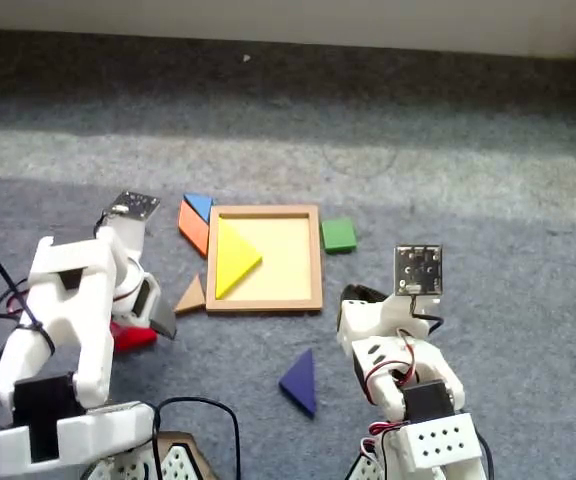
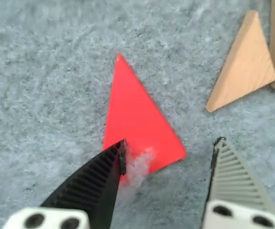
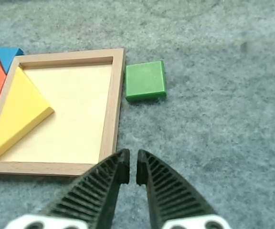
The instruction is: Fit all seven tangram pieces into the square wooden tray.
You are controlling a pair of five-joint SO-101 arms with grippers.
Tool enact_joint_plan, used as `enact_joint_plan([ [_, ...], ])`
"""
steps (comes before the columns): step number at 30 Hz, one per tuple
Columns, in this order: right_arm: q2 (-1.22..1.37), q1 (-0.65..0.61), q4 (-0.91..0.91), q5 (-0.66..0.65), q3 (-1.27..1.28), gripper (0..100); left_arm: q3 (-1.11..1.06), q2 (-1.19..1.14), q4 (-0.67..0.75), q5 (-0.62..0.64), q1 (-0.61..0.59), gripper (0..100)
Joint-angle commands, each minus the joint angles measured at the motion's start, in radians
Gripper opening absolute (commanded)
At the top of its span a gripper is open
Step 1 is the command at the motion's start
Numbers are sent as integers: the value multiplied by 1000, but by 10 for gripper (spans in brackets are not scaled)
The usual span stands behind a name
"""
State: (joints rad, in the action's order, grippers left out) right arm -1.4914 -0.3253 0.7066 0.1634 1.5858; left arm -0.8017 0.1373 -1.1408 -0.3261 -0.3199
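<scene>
Indoor robot test set-up; home or lab, cannot tell.
Grey felt-like carpet (image 1: 448, 180) covers the whole work surface, with a bright band of light (image 1: 268, 150) across it and a pale wall strip (image 1: 368, 25) at the far edge. Small white left arm (image 1: 68, 320) and right arm (image 1: 408, 390), exposed wires (image 1: 386, 375), a wooden tray (image 1: 313, 262) between them.

Grey carpeted surface (image 1: 468, 130) underneath, a pale strip (image 1: 368, 20) along its far edge

Wooden tray (image 3: 111, 117) on fuzzy grey carpet (image 3: 223, 119)
</scene>
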Motion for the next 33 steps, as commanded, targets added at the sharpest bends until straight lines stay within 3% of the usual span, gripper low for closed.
enact_joint_plan([
  [1,-15,10,-24,-9,-2,44,179,-197,-77,-8,-13,291],
  [8,-15,10,-24,-9,-2,44,280,-306,-141,-9,-15,231],
  [27,-15,10,-24,-9,-2,44,288,-305,-121,-15,-96,278],
  [33,-15,10,-24,-9,-2,44,280,-305,-98,-15,-90,159],
])
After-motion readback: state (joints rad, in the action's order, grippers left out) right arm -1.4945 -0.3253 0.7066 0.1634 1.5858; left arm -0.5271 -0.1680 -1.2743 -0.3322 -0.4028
